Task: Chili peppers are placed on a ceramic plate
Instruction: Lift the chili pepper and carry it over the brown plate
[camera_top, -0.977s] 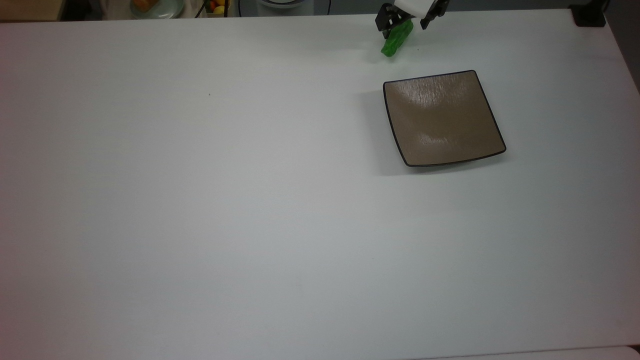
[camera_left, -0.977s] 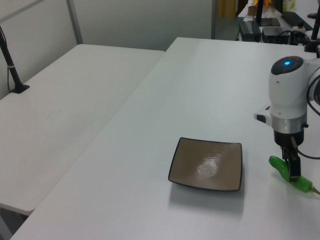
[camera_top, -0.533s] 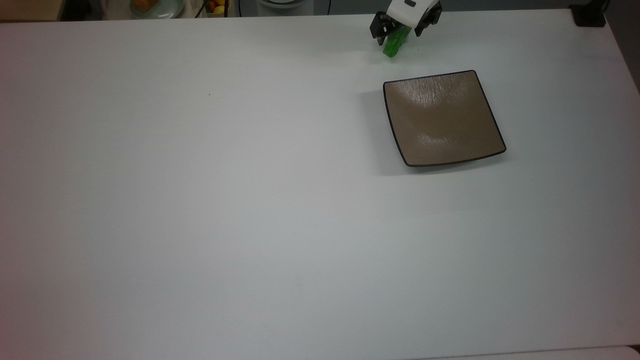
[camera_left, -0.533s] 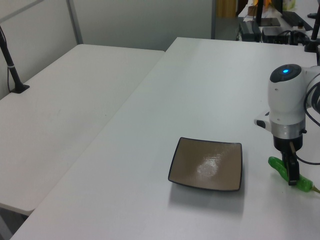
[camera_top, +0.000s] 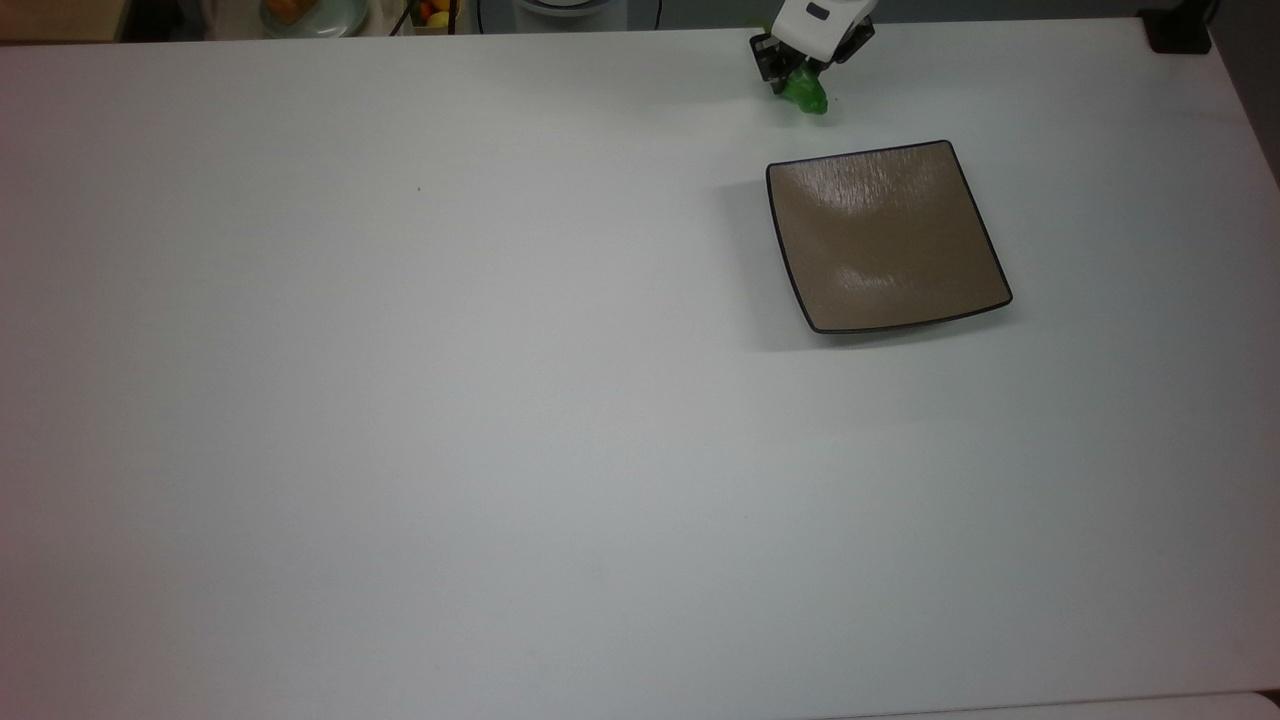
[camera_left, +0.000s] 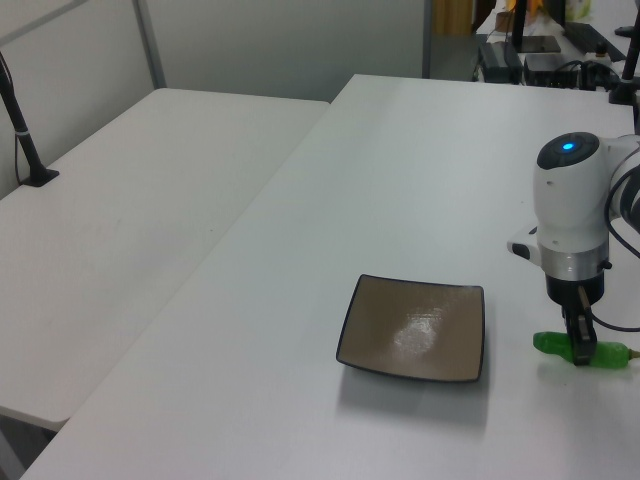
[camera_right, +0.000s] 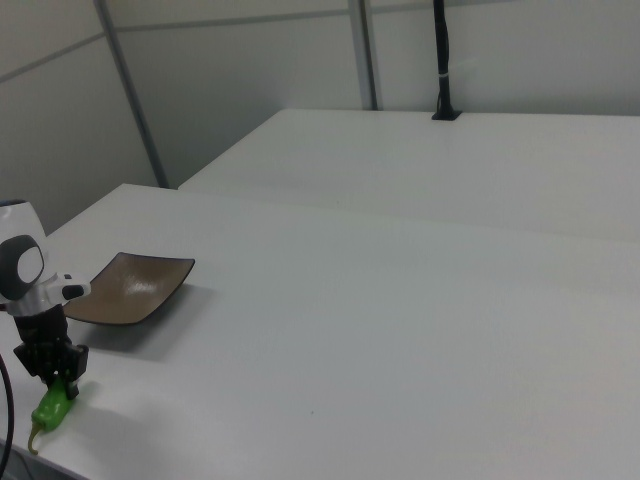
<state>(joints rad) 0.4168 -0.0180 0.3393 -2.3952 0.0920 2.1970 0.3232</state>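
— Starting with the biggest: white table (camera_top: 400, 400), wide and bare on every side of the square brown plate (camera_top: 885, 235). Plenty of open room around the plate for a carry.

— And beyond the plate?

— Just past the plate's far edge in the top view, close to the table's far border: gripper (camera_top: 795, 75), pointing straight down, fingers closed across the middle of the green pepper (camera_left: 585, 350). Near the plate, not touching it.

— Pepper's lie?

— Level, low over the table or resting on it; hard to tell which from the left view. Long axis roughly in line with the plate's near edge in the left view, fat end toward the plate, thin stem end pointing away.

— So the coming move?

— Probably lift, then carry toward the plate's centre: a short trip, nothing in between. Worth clearing the upturned dark rim first; plate wide enough to take the whole pepper.

— Risks?

— Table border close behind the gripper; little room on that side.
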